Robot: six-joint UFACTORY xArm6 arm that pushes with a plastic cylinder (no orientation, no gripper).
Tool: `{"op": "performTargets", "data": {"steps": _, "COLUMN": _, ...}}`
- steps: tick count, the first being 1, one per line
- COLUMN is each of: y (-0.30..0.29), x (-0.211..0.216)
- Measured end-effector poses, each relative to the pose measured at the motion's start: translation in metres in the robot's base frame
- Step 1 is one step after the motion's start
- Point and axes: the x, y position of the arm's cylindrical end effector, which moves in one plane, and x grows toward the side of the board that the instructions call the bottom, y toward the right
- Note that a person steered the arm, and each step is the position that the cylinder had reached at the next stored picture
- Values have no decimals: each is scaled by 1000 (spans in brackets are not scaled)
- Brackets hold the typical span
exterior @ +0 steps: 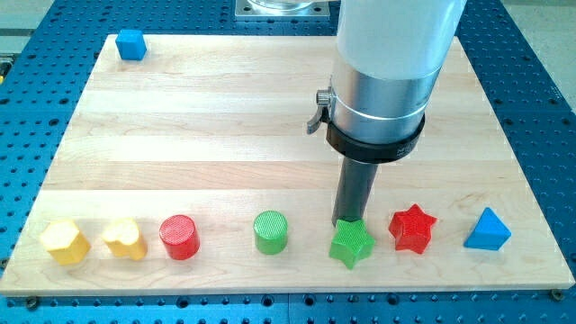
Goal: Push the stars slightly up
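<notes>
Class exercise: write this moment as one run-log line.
task: stars up | my tip: at green star top edge | red star: right of it, untouched

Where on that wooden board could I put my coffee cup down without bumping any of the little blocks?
The widest bare patch is the board's middle, between the blue cube at the view's top left and the bottom row. That row is crowded: yellow blocks, red cylinder, green cylinder, green star at my tip, red star, blue triangle.
</notes>
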Motion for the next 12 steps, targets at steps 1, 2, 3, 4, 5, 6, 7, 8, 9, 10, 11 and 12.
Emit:
{"op": "performTargets", "data": {"steps": 1, "y": -24, "x": -37}}
{"op": "performTargets", "data": {"steps": 2, "y": -27, "x": -25}}
{"op": "performTargets", "data": {"steps": 3, "y": -26, "x": -6}}
{"op": "performTargets", "data": {"steps": 4, "y": -28, "x": 26}}
{"op": "performTargets", "data": {"steps": 5, "y": -30, "x": 67}}
{"op": "performTargets", "data": {"steps": 6, "y": -30, "x": 68}}
{"op": "performTargets", "data": {"steps": 7, "y": -26, "x": 69}}
{"op": "performTargets", "data": {"steps": 8, "y": -18, "x": 69}}
{"op": "performTargets", "data": {"steps": 9, "y": -6, "x": 68}}
{"op": "performTargets", "data": {"steps": 10, "y": 36, "x": 68}}
{"op": "performTargets", "data": {"steps": 11, "y": 38, "x": 67}}
{"op": "performTargets", "data": {"steps": 12, "y": 1, "x": 61}}
